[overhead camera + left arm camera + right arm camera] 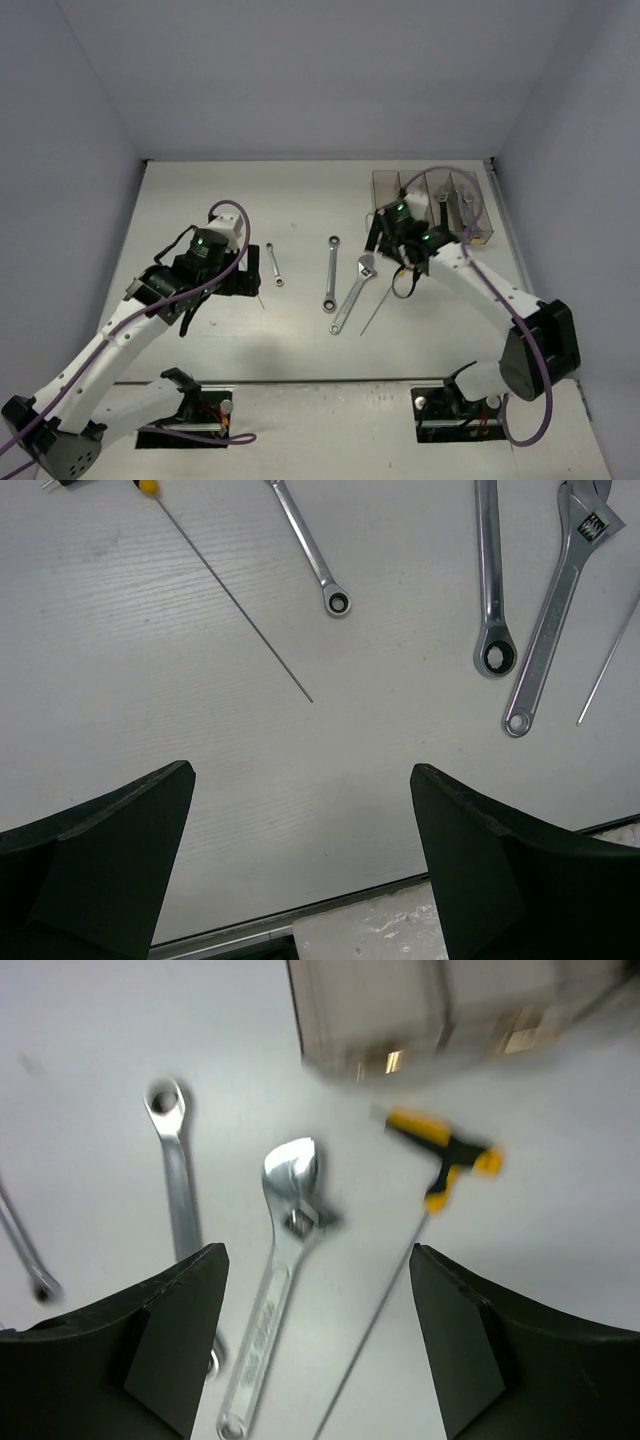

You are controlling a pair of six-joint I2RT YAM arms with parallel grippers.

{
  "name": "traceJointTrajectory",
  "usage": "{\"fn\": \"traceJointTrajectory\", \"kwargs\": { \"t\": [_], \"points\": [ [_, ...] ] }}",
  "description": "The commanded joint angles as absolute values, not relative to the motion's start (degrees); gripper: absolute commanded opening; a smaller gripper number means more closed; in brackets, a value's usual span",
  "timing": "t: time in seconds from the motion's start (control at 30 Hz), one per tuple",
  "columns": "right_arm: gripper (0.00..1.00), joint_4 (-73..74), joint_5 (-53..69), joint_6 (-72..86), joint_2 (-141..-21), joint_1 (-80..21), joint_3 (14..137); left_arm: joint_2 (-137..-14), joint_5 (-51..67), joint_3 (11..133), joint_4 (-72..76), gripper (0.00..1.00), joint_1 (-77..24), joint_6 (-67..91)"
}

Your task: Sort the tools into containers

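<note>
**Just short of the bins, five tools lie loose as both arms hang empty**

Seen from above, the left gripper (248, 287) hangs over the left half of the table (200, 200), its fingers spread wide with nothing between them. The right gripper (380, 235) hangs just in front of the bins (385, 185) at the far right, its fingers also apart and holding nothing.

Between the arms, a small wrench (274, 264) lies with its long axis running near to far, ring end toward the arms. Right of it, a long wrench (331, 272) lies almost parallel. Just beside that, a spanner (355, 293) lies on a diagonal, jaw head far and right, handle end near and left. A driver (378, 312) follows much the same diagonal, its yellow-black T-handle close under the right wrist and its rod tip pointing near and left.

From the left wrist, the left gripper (300, 780) frames bare table, with a second driver (235, 600) slanting from a yellow handle at the top edge, beside the small wrench (312, 550), long wrench (488, 580) and spanner (555, 620).

From the right wrist, the right gripper (317, 1255) looks over the long wrench (178, 1180), spanner (280, 1270) and driver (440, 1150), the bins (400, 1010) blurred beyond. At least one silver tool (462, 205) lies in the bins.
</note>
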State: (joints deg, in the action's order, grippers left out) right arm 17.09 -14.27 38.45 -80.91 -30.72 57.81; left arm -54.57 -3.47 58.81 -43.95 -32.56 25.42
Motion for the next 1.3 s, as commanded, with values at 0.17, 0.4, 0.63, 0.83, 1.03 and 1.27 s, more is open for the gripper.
{"fn": "traceJointTrajectory", "kwargs": {
  "t": [0.17, 0.4, 0.63, 0.83, 1.03, 1.27],
  "points": [
    [0.63, 16.4, -23.9, 68.0, -91.6, -42.8, 58.4, -53.5, -2.4, 59.2, -46.3, 0.87, -32.2, 25.4],
    [0.59, 16.4, -25.3, 71.9, -98.7, -42.8, 61.3, -51.4, -1.3, 58.7, -46.5, 0.87, -32.2, 26.1],
    [0.57, 16.4, -25.0, 71.6, -101.1, -40.8, 61.2, -51.3, -0.8, 58.0, -46.4, 0.87, -32.2, 26.5],
    [0.53, 16.4, -23.8, 70.6, -104.4, -40.3, 62.0, -52.0, -1.3, 57.9, -46.4, 0.87, -32.2, 26.3],
    [0.47, 16.5, -22.9, 70.7, -107.3, -40.1, 62.1, -52.4, -2.2, 58.0, -46.5, 0.87, -32.1, 25.7],
    [0.4, 19.0, -20.9, 69.7, -109.0, -40.3, 61.2, -51.9, -2.5, 57.8, -46.5, 0.87, -32.1, 26.4]
  ]
}}
